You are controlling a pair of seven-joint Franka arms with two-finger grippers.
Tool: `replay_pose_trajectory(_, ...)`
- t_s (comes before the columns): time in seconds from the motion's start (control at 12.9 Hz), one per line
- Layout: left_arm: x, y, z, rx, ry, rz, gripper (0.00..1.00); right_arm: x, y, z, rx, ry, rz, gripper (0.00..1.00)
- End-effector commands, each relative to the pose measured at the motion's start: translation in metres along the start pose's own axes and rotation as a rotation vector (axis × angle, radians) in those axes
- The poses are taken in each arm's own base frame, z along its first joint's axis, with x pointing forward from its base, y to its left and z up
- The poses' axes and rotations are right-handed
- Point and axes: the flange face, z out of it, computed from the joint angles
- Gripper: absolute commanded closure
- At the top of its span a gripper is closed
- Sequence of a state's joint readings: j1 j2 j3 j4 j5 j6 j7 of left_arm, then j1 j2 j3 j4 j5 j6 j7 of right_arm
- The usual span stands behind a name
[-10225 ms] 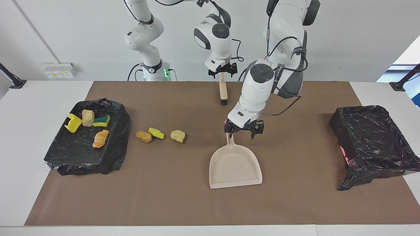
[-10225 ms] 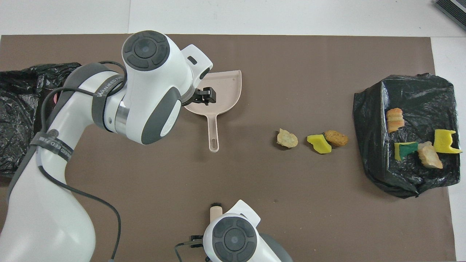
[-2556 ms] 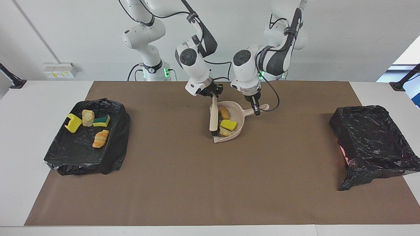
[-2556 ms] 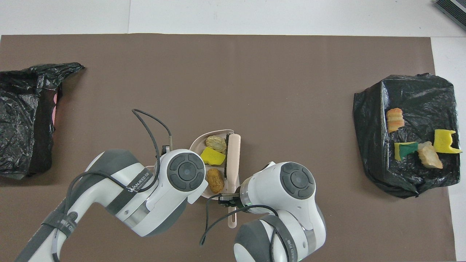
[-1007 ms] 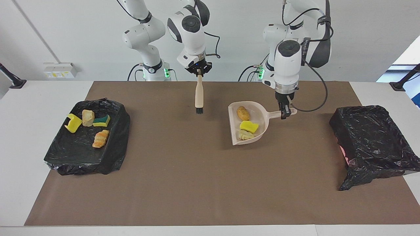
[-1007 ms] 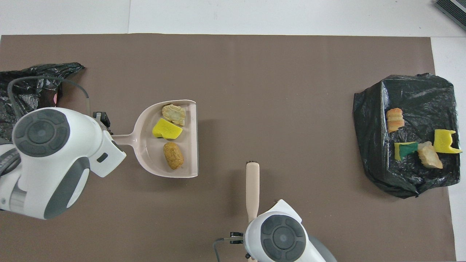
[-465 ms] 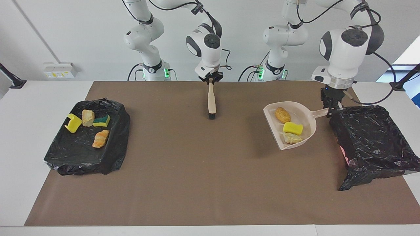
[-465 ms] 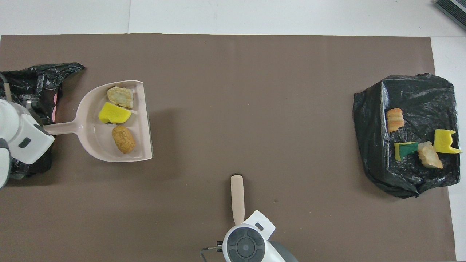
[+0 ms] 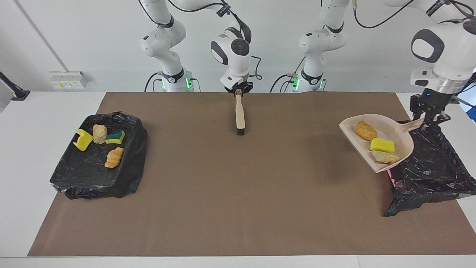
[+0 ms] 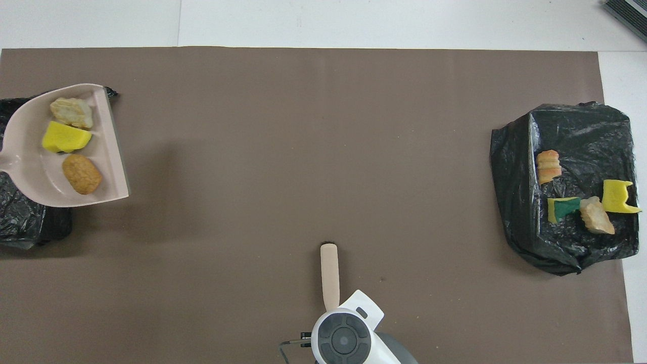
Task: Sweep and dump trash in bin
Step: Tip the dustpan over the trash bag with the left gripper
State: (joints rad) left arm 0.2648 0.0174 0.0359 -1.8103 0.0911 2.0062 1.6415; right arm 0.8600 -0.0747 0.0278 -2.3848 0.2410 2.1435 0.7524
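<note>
Your left pincer (image 9: 429, 120) is up in the air over the black bin (image 9: 435, 163) at the left arm's end of the table (image 9: 22, 119). It is pinched tight on the thin handle of the dustpan (image 9: 399, 136). The pan is lifted, and it hangs partly over the bin's edge and partly over the brown mat (image 9: 238, 186).

Three bits of trash ride in the pan: an orange-brown chunk (image 9: 365, 130), a yellow sponge piece (image 9: 382, 145) and a pale crusty chunk (image 9: 385, 158). Four more scraps (image 9: 99, 141) lie on the black bag (image 9: 122, 175) at the right arm's end of the table.

Here is the thing to watch. The pan's handle points to the bin, but its open lip points the other way, toward the middle of the table. So I think you must carry the pan farther over the bin and turn it before you tip it, or the trash will slide out onto the mat.

Your right pincer (image 9: 238, 91) waits over the mat, close to the robots. The brush (image 9: 240, 113) hangs down from it. I cannot tell how tight it grips.
</note>
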Motion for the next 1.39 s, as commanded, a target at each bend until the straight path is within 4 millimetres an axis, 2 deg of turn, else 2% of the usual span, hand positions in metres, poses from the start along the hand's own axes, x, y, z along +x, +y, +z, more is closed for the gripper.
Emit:
replay_pose_trajectory(0.0, -0.062, -0.035, 0.0, -0.019, 0.003, -0.006, 1.0, 0.023, 0.009, -0.031, 0.055, 0.038, 0.044, 0.0)
replay_pose_trajectory(0.08, -0.086, -0.039, 0.006, -0.023, -0.007, -0.004, 1.0, 0.032, 0.013, -0.041, 0.073, 0.052, 0.06, 0.0)
replay_pose_trajectory(0.15, -0.102, -0.043, 0.006, -0.011, -0.02, 0.015, 1.0, 0.041, 0.016, -0.052, 0.09, 0.066, 0.075, 0.0)
replay_pose_trajectory(0.31, -0.125, -0.05, 0.001, -0.007, -0.091, 0.059, 1.0, 0.062, 0.028, -0.075, 0.119, 0.103, 0.1, 0.0)
replay_pose_trajectory(0.39, -0.13, -0.051, 0.001, -0.016, -0.142, 0.084, 1.0, 0.072, 0.035, -0.087, 0.135, 0.12, 0.103, 0.0)
replay_pose_trajectory(0.54, -0.134, -0.055, 0.005, -0.023, -0.239, 0.131, 1.0, 0.088, 0.053, -0.109, 0.145, 0.134, 0.111, 0.0)
replay_pose_trajectory(0.7, -0.14, -0.064, 0.024, -0.014, -0.31, 0.184, 1.0, 0.11, 0.078, -0.134, 0.109, 0.177, 0.119, 0.0)
replay_pose_trajectory(0.85, -0.142, -0.069, 0.028, -0.019, -0.409, 0.243, 1.0, 0.125, 0.102, -0.159, 0.085, 0.213, 0.143, 0.0)
replay_pose_trajectory(1.01, -0.14, -0.07, 0.027, -0.027, -0.474, 0.27, 1.0, 0.142, 0.137, -0.196, 0.084, 0.237, 0.141, 0.0)
replay_pose_trajectory(1.16, -0.141, -0.073, 0.026, -0.047, -0.564, 0.313, 1.0, 0.152, 0.171, -0.222, 0.082, 0.246, 0.133, 0.0)
replay_pose_trajectory(1.32, -0.132, -0.078, 0.02, -0.044, -0.63, 0.334, 1.0, 0.16, 0.206, -0.243, 0.066, 0.27, 0.117, 0.0)
